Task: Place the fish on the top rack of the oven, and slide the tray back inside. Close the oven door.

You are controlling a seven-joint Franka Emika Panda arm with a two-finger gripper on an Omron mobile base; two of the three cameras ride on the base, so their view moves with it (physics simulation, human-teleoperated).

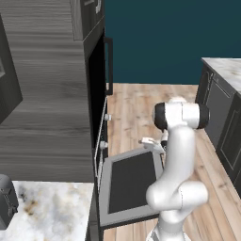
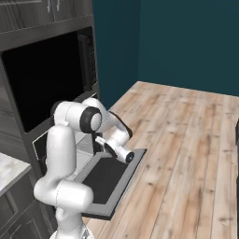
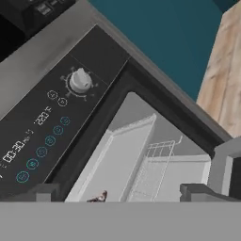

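The oven (image 1: 96, 94) sits in a tall dark wood-grain cabinet, its light grey cavity (image 2: 46, 84) exposed. The oven door (image 1: 132, 183) hangs open and flat, glass up; it also shows as the oven door (image 2: 107, 179). The light grey tray (image 3: 117, 160) lies in the cavity beside a wire rack (image 3: 153, 174). A small dark sliver (image 3: 99, 196) rests on the tray at the picture's bottom edge; it may be the fish. My gripper (image 3: 122, 193) is open and empty, pointing into the cavity. From the left base camera the gripper (image 1: 151, 142) hovers above the door's far edge.
A control panel with a round knob (image 3: 80, 81) runs above the cavity. A dark grey toaster (image 1: 7, 200) stands on the marble counter (image 1: 52, 212) at the lower left. A dark island with a marble top (image 1: 226, 70) is at the right, wooden floor (image 2: 186, 140) between.
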